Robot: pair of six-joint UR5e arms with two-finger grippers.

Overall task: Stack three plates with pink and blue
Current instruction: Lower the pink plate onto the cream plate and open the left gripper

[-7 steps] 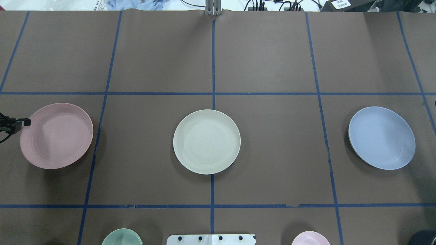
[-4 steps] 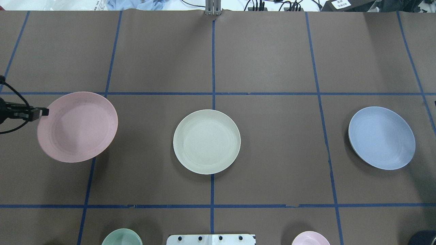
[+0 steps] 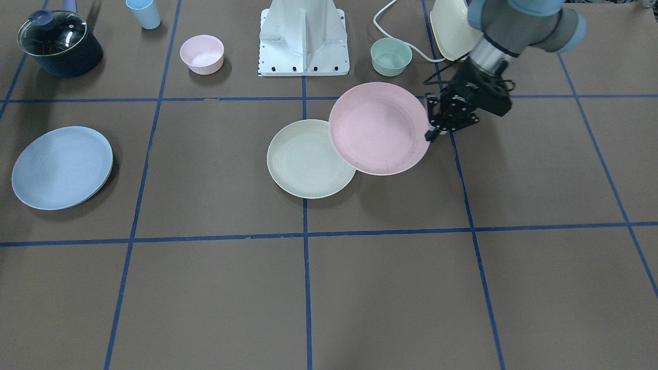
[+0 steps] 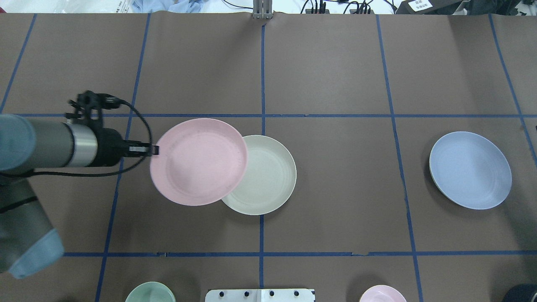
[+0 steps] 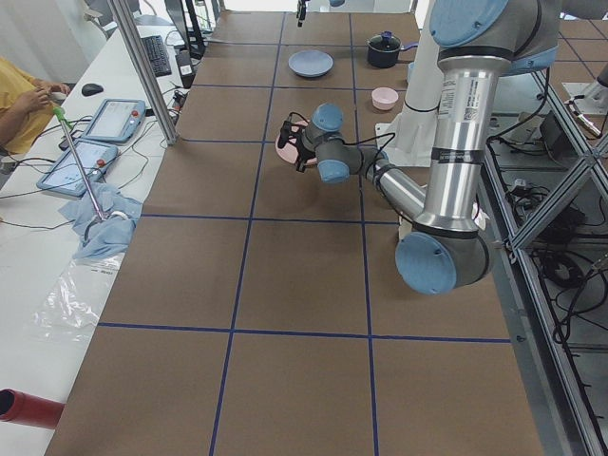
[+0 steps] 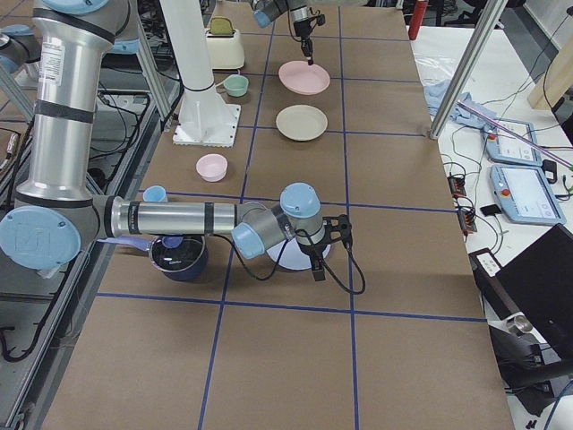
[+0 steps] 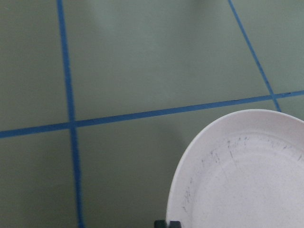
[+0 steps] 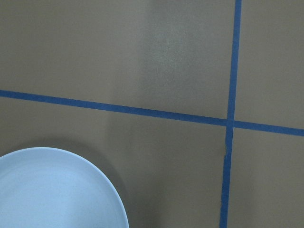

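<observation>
1 rnd matte pink plate, rim in left pincer, overlaps cream plate.

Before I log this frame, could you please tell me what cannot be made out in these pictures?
- Overhead: the pink plate, pinched by the left gripper, covers part of the cream plate; contact unclear.
- Right gripper: unseen from the front; jaws unreadable from exterior right.
- Overhead: bottom edge cuts the mint bowl.
</observation>
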